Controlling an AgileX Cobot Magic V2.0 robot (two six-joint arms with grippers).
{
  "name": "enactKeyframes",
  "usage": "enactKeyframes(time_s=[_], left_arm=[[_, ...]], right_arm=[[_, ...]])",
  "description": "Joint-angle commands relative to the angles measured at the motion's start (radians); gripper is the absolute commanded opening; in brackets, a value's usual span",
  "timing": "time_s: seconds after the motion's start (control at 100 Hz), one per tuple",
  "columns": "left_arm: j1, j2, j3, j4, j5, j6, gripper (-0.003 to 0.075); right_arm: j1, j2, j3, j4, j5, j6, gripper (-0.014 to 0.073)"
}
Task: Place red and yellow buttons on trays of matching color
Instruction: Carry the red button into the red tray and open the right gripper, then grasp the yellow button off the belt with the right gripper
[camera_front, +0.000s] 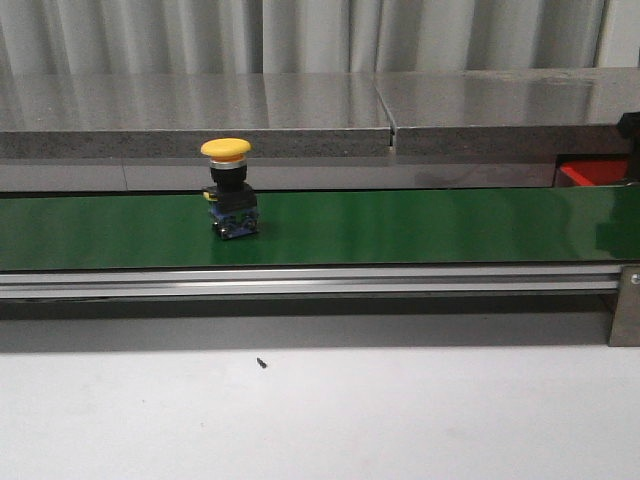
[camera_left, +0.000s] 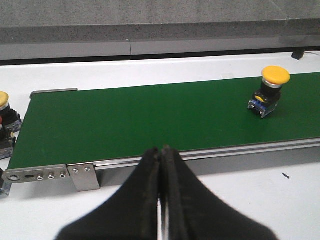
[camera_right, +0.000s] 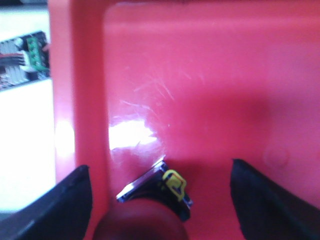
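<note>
Item 1: my left gripper (camera_left: 161, 165), fingers pressed together with nothing between them, above the white bench (camera_front: 320, 420) on the near side of the belt.

Item 2: my right gripper (camera_right: 160, 200), fingers (camera_right: 70, 200) spread wide apart, directly over the red tray (camera_right: 200, 90). A red button (camera_right: 145, 222) lies on the tray floor between the spread fingers, close to the tray's raised rim; its dark base with a yellow mark points away from the camera. Neither finger touches it, as far as the view shows.

Item 3: small dark speck (camera_front: 261, 363) on the white bench, in front of the belt.

Item 4: long green belt (camera_front: 400, 225) in a metal frame, running left to right across the bench.

Item 5: yellow button (camera_front: 228, 190), upright on the belt, left of centre in the front view, yellow cap on top, black collar, blue base. Well apart from both grippers.

Item 6: two more buttons (camera_left: 5, 122), only partly seen off the belt's end in the left wrist view.

Item 7: grey stone-like ledge (camera_front: 300, 115) behind the belt; in the front view a corner of the red tray shows below it at far right.
</note>
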Motion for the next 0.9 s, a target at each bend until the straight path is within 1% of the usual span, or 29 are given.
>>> enactKeyframes(time_s=[0.0, 0.21, 0.4, 0.62, 0.89], left_arm=[[-0.009, 0.008, -0.028, -0.009, -0.072, -0.004, -0.0019], [-0.009, 0.008, -0.028, -0.009, -0.072, -0.004, -0.0019], [-0.009, 0.008, -0.028, -0.009, -0.072, -0.004, -0.0019], [-0.009, 0.008, -0.028, -0.009, -0.072, -0.004, -0.0019], [-0.009, 0.008, -0.028, -0.009, -0.072, -0.004, -0.0019]], right_arm=[[-0.005, -0.115, -0.001, 0.015, -0.031, -0.004, 0.0575], [0.002, -0.260, 0.145, 0.015, -0.077, -0.004, 0.0575], [0.064, -0.399, 0.266, -0.009, -0.080, -0.017, 0.0575], [0.201, -0.503, 0.330, -0.008, -0.016, -0.017, 0.0575], [0.395, -0.531, 0.330, 0.010, 0.061, -0.017, 0.0575]])
